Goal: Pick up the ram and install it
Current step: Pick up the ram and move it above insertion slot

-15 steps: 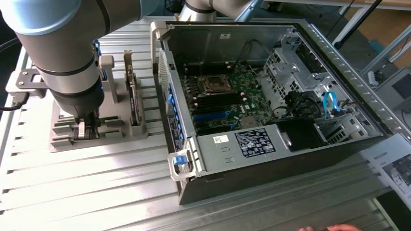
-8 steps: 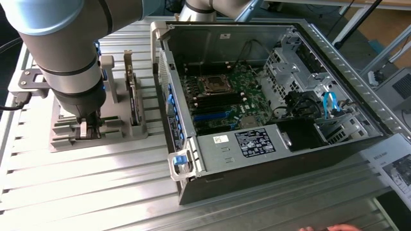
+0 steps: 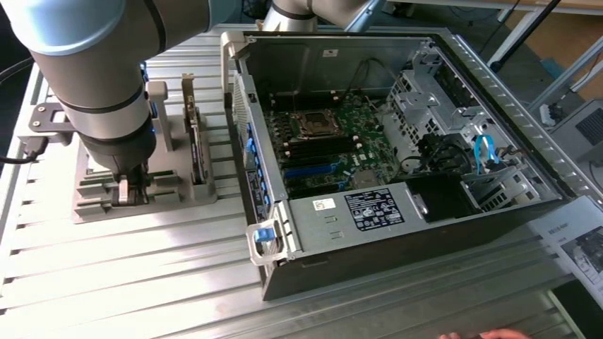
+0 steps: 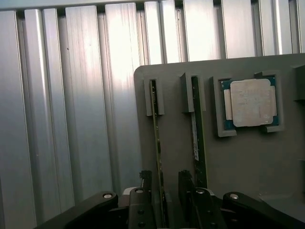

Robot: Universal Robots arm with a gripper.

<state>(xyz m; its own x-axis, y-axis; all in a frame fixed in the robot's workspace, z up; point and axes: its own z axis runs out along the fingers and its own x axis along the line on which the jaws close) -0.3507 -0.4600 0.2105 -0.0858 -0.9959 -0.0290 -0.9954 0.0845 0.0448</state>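
Two ram sticks stand on edge in slots of a grey holder (image 4: pixel 238 167). The nearer ram (image 4: pixel 156 138) is a thin green board that runs down between my fingers. The second stick (image 4: pixel 197 133) stands just outside one finger (image 4: pixel 187 188). My gripper (image 4: pixel 166 202) is open, with one finger on each side of the nearer ram and a gap showing on both sides. In the exterior view my gripper (image 3: pixel 127 192) reaches straight down into the holder (image 3: pixel 179 201) at the exterior view's left.
A square silver processor (image 4: pixel 250 102) lies in its own pocket of the holder. An upright expansion card (image 3: pixel 194 134) stands beside my arm. The open computer case (image 3: pixel 396 226) with its motherboard (image 3: pixel 320 141) lies to the exterior view's right. A person's hand (image 3: pixel 485 334) shows at the bottom edge.
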